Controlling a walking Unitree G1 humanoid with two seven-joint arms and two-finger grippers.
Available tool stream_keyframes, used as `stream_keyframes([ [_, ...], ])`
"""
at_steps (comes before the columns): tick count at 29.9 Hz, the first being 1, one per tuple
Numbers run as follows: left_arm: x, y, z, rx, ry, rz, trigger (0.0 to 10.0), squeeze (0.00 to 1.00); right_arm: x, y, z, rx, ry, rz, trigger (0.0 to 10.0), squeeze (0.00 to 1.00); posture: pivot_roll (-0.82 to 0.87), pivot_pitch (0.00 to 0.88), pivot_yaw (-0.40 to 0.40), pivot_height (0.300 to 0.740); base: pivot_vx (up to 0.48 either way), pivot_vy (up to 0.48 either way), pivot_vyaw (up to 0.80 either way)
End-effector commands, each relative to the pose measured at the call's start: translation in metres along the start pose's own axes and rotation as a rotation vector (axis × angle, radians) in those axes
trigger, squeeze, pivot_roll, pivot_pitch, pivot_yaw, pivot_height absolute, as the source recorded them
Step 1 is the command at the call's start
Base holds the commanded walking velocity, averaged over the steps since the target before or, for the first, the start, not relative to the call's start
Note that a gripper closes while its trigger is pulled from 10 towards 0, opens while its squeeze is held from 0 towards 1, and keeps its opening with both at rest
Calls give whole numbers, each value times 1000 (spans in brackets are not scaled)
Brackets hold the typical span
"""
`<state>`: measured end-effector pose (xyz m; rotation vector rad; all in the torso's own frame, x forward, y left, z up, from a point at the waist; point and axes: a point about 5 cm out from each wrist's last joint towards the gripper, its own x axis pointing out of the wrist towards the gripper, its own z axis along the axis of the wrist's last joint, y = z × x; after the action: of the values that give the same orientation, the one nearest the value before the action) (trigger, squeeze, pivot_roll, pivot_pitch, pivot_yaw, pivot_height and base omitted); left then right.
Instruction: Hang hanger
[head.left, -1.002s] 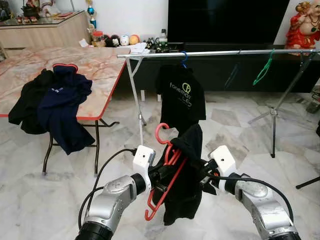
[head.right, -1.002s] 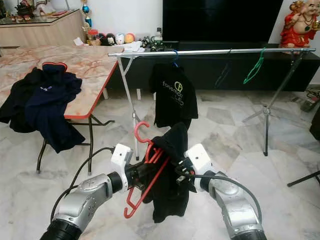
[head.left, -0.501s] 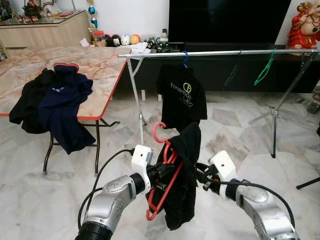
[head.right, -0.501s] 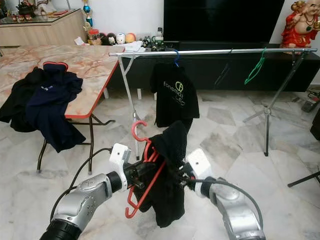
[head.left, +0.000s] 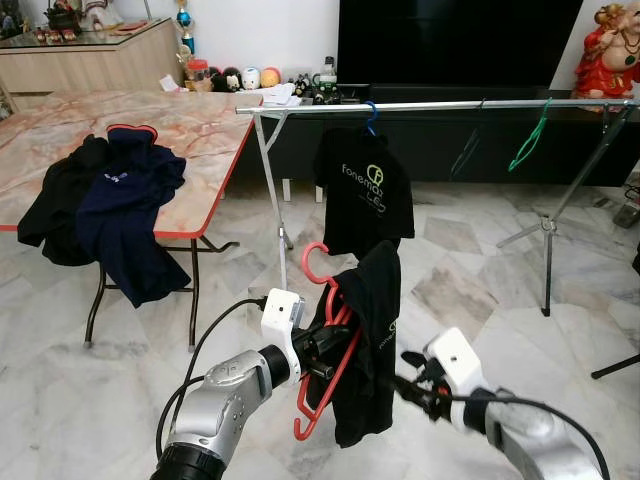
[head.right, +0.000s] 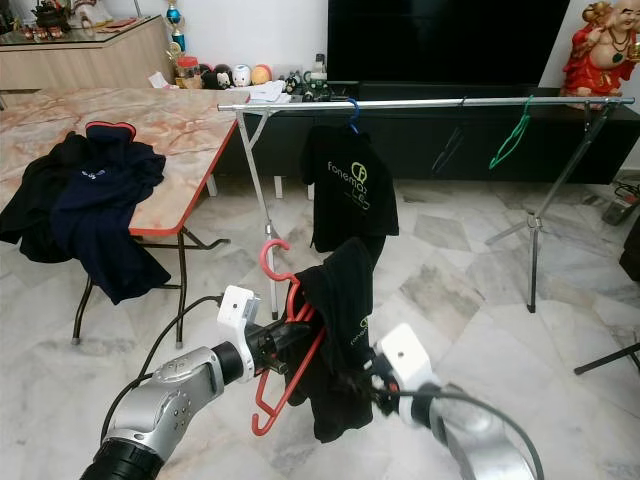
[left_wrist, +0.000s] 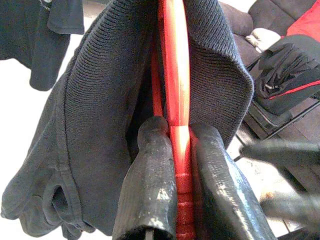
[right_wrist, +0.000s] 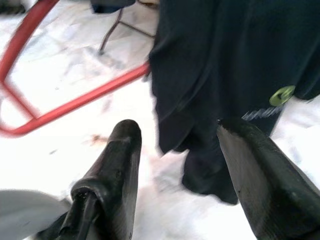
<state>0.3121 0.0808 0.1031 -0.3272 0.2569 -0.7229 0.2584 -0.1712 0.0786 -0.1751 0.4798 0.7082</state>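
A: Marble floor, living room. Red hanger (head.left: 325, 345) with black shirt (head.left: 368, 340), short of the drying rail (head.left: 440, 104)?

B: Yes. Left gripper (left_wrist: 172, 200) jaws clenched on it. Right gripper (right_wrist: 182, 170) has let go and backed off, jaws spread.

A: Judgement: one-handed carry; hanging not yet done.

Dark clothes (head.left: 110, 205) lie heaped on a marble-topped table (head.left: 200, 135); a red figurine (head.left: 608, 50) stands beside the television (head.left: 450, 45).

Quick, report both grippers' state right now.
Left gripper: shut on the red hanger carrying the black shirt.
Right gripper: open, holding nothing, just short of the shirt.
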Motion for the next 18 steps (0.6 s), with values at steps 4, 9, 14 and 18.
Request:
stream_keyframes([
  [4,1,-3,14,26,-59,-20,10000,0,-9,4,-2,11,-3,8,10000,1000,-41,17,11,740,0,0,0],
  [9,-4,0,7,75,-10,-40,10000,0,-21,-41,21,89,-180,-333,10000,1000,-60,18,15,740,0,0,0],
  [14,-13,5,-5,130,62,-88,10000,0,-51,-101,68,140,-402,-694,10000,1000,-75,13,21,740,0,0,0],
  [18,-19,6,-10,146,99,-132,10000,0,-55,-117,92,165,-469,-702,10000,0,-74,9,17,740,0,0,0],
])
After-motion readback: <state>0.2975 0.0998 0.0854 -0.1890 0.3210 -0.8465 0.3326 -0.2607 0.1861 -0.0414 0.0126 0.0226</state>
